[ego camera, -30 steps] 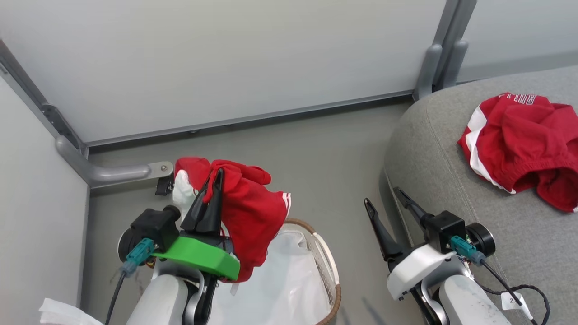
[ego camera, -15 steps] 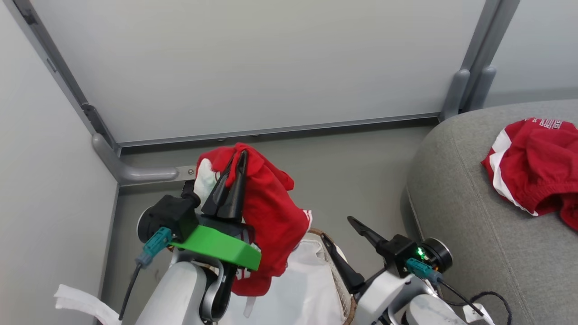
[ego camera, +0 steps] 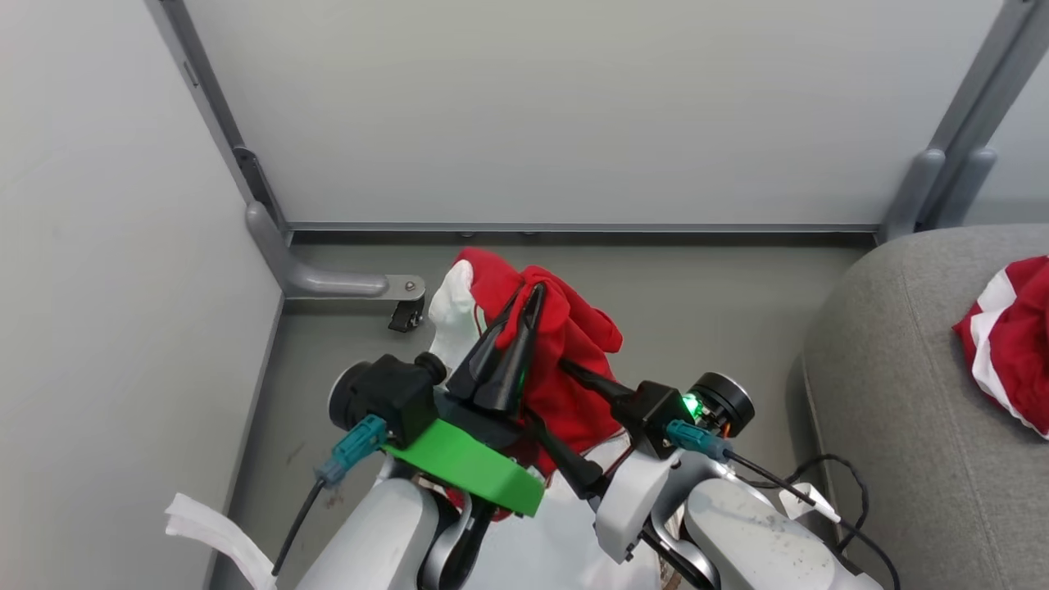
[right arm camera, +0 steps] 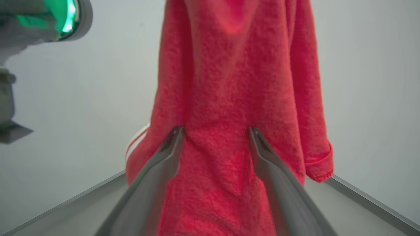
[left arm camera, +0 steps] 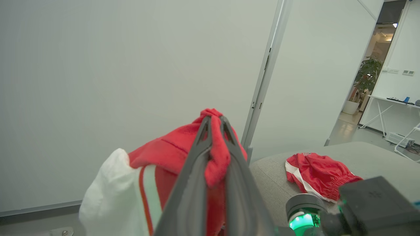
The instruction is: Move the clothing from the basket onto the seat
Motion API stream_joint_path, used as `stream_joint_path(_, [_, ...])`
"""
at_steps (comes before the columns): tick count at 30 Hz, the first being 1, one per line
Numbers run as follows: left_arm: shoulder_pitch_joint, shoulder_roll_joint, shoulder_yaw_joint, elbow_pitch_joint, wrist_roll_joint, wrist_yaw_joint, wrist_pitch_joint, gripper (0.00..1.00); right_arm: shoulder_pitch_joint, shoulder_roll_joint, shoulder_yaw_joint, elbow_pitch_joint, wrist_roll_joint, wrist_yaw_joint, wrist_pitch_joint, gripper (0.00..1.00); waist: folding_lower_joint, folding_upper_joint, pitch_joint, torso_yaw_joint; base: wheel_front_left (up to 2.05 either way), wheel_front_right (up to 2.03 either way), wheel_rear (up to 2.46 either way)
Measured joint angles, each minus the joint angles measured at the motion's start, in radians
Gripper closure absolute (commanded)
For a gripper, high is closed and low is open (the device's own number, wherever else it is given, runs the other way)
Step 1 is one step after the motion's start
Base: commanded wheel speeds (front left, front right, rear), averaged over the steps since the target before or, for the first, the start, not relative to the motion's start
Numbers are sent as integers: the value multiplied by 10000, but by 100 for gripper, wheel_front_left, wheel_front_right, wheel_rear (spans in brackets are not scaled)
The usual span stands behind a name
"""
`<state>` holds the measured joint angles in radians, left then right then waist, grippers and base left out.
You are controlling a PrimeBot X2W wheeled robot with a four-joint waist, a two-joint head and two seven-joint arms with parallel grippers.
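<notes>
Left gripper (ego camera: 531, 295) pinches a fleecy red garment (ego camera: 565, 385) with white panel; right gripper (right arm camera: 215, 129) stands wide astride its folds; rounded grey fabric couch (ego camera: 901, 369) at three o'clock.

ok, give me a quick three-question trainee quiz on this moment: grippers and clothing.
1. True or false: the left gripper is shut on a red garment.
2. The right gripper is: A) shut on that garment; B) open, its fingers either side of the hanging cloth; C) resting on the floor.
3. Where does the other red garment lie?
Key: 1 true; 2 B; 3 on the grey couch.
</notes>
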<state>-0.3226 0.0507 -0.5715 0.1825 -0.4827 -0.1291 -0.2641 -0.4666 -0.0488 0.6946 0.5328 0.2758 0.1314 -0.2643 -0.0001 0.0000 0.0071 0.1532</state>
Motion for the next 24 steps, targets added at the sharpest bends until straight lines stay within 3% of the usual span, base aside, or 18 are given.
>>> stream_joint_path(1, [-13, 4, -100, 8, -38, 0, 0, 100, -15, 0, 52, 92, 59, 0, 0, 66, 0, 0, 2, 84, 0, 0, 0])
stream_joint_path(2, [-23, -2, -207, 12, -84, 0, 0, 100, -34, -6, 104, 198, 140, 0, 0, 100, 0, 0, 5, 183, 0, 0, 0])
stream_joint_path(11, [-125, 2, -431, 92, -226, 0, 0, 100, -81, 0, 113, 431, 585, 0, 0, 100, 0, 0, 32, 826, 0, 0, 0])
stream_joint_path(24, [-65, 2, -178, 157, -161, 0, 0, 100, 54, -2, -105, 288, 591, 0, 0, 100, 0, 0, 70, 417, 0, 0, 0])
